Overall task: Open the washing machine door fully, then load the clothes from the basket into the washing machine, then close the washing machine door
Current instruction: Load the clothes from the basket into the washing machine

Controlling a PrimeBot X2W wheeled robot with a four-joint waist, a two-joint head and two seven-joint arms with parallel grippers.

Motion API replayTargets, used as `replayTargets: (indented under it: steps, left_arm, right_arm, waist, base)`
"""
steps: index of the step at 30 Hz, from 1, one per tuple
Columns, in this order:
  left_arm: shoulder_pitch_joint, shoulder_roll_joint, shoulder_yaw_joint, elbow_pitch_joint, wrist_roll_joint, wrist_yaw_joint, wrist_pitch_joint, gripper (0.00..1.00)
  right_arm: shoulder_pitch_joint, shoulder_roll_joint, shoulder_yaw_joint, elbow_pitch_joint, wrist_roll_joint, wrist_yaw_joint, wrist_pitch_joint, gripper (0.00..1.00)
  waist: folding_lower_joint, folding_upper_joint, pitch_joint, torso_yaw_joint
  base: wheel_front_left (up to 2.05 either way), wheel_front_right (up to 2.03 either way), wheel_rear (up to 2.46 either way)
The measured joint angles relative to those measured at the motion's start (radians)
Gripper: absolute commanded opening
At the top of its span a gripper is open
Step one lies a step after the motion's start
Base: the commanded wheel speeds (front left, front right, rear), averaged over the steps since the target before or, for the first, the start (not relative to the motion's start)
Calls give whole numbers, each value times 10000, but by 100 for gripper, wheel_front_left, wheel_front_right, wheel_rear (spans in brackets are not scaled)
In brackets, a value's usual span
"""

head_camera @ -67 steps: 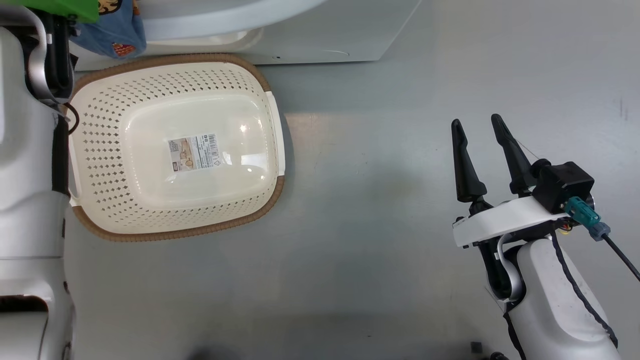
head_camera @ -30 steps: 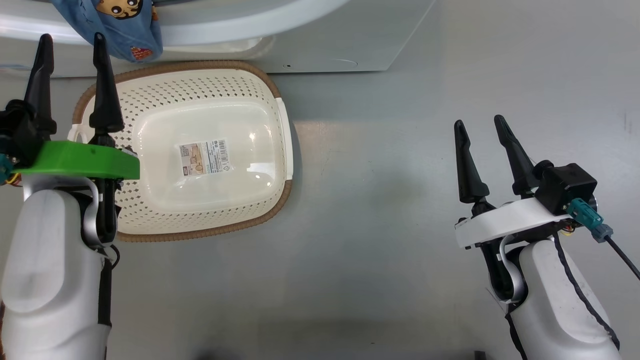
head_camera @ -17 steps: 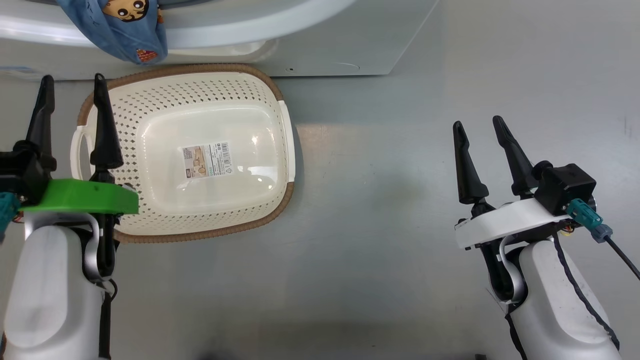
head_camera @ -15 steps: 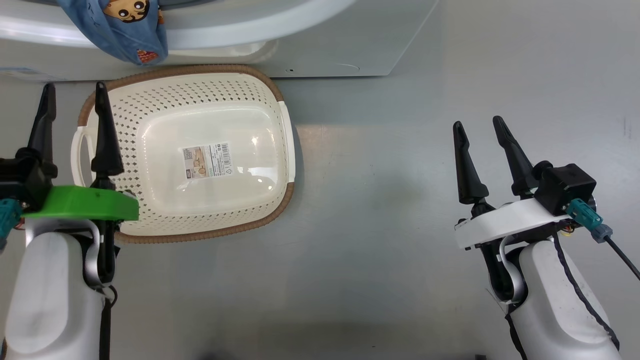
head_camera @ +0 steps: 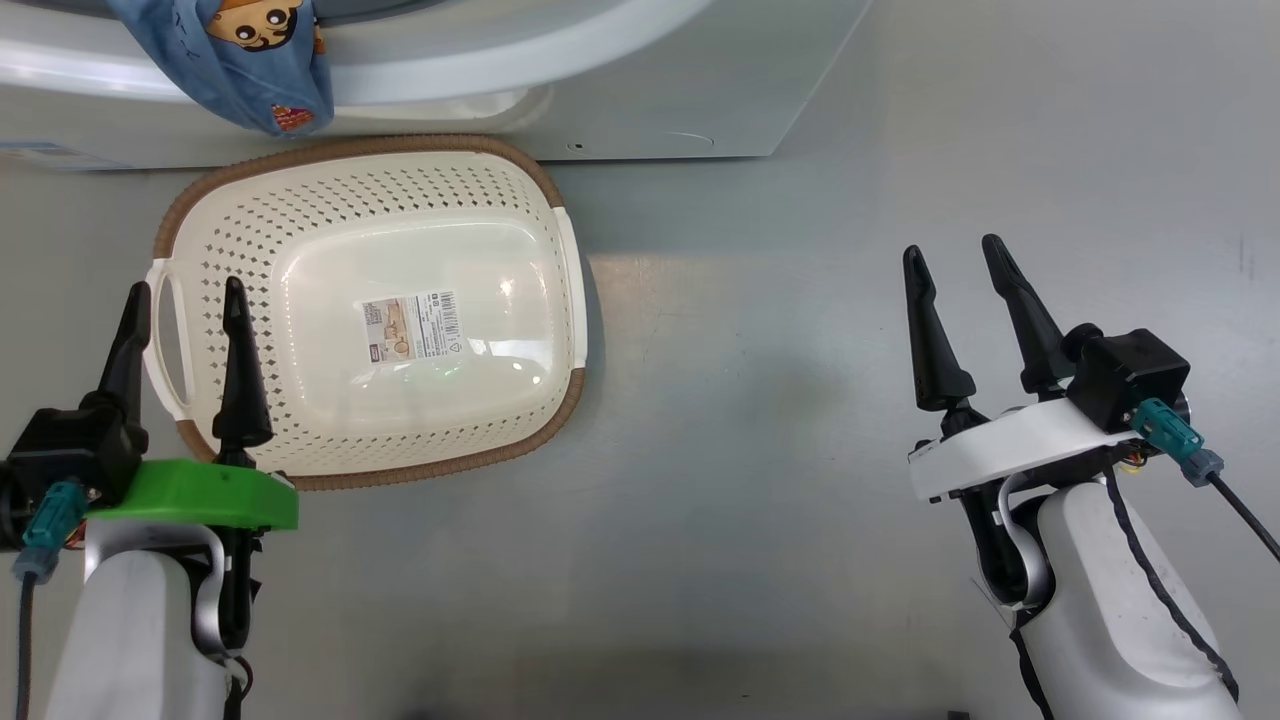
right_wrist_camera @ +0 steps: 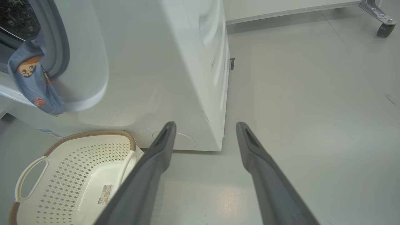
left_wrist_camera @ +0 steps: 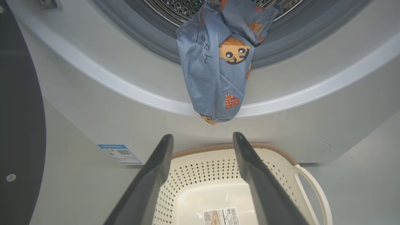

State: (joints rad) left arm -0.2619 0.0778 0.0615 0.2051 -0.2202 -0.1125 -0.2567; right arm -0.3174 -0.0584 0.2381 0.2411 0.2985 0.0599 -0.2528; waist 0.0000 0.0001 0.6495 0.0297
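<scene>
— What is at the left edge of the left wrist frame? Is that the washing machine door (left_wrist_camera: pixel 18 103)?
— Yes, standing open, dark and glossy. Next to it is the white front of the washing machine (left_wrist_camera: pixel 93 103), with a blue sticker (left_wrist_camera: pixel 118 153).
— And the left tool (head_camera: pixel 186 285)?
— Lower left of the head frame, fingers spread wide with nothing between them, by the left handle of the basket (head_camera: pixel 330 190). There's only a label inside the basket.
— Where are the clothes (left_wrist_camera: pixel 215 72)?
— Upper centre of the left wrist frame. They hang out over the grey seal (left_wrist_camera: pixel 147 40) and down the white lip, only partly in the drum.
— So what's the risk?
— If the door shuts now, I'd expect the fabric to get pinched and the door not to latch. It needs pushing in first. The basket, tight against the machine, crowds a low approach.
— And the right tool (head_camera: pixel 952 246)?
— Lower right of the head frame, also wide and empty, above the floor (head_camera: pixel 760 400).
</scene>
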Motion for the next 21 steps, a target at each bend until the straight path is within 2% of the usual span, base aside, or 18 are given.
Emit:
replayTargets:
  steps: [21]
  left_arm:
    - [452,-230,59,48,109,0,0,100]
  right_arm:
    - [-1,0,23,42,0,6,0,100]
  waist:
    - [0,0,36,-48]
  base:
    - [0,0,0]
